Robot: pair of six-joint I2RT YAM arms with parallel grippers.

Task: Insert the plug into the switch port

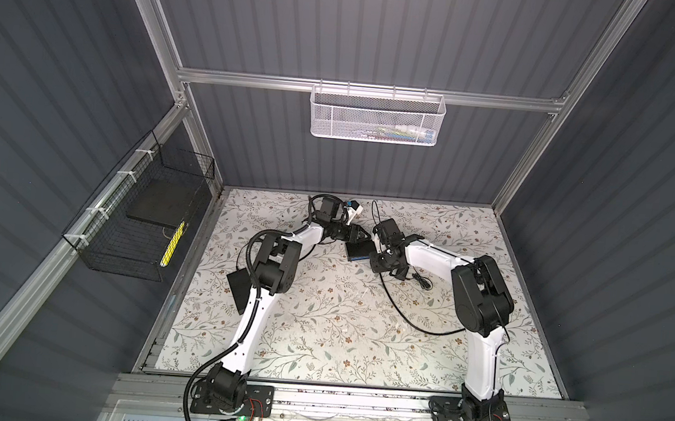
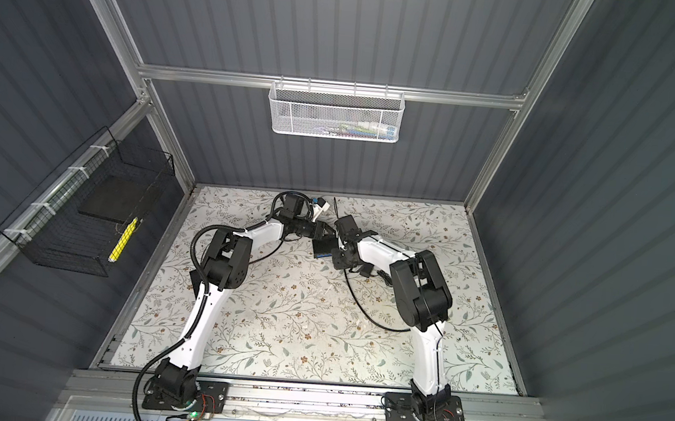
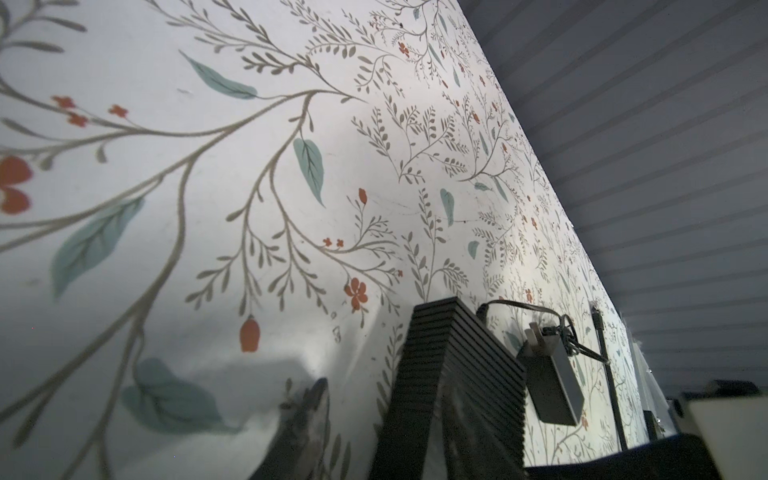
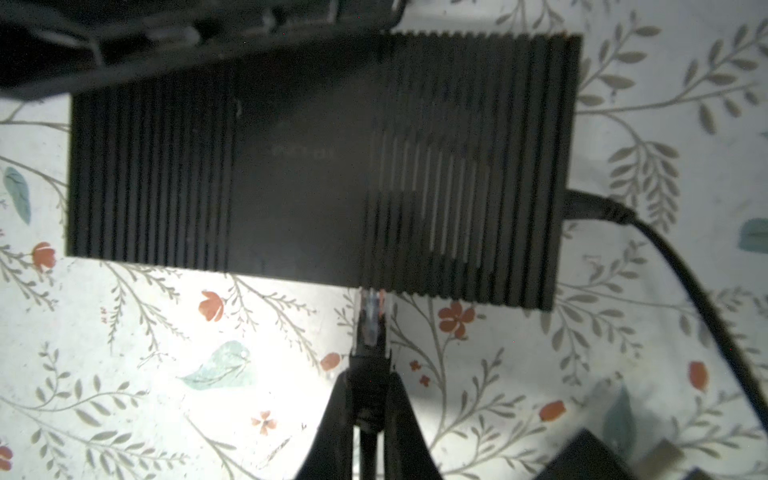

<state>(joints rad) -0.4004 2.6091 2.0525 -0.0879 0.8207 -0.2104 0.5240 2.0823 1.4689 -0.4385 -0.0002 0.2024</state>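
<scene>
The switch is a flat, ribbed black box (image 4: 316, 166) with a blue long face, lying mid-table in both top views (image 1: 356, 251) (image 2: 323, 248). My right gripper (image 4: 370, 374) (image 1: 372, 260) is shut on the black boot of the clear plug (image 4: 372, 316). The plug's tip meets the box's long side; the switch port itself is hidden under that edge. My left gripper (image 1: 360, 235) sits at the box's far side. In the left wrist view one finger (image 3: 307, 415) stands apart from the box (image 3: 449, 374), with a strip of table between them. Its other finger shows in front of the box.
A thick black cable (image 4: 665, 270) enters the box's short end and loops across the table (image 1: 421, 327). A black power adapter (image 3: 552, 386) lies beyond the box. A black plate (image 1: 239, 290) lies by the left arm. Wire baskets (image 1: 377, 115) (image 1: 134, 223) hang on the walls.
</scene>
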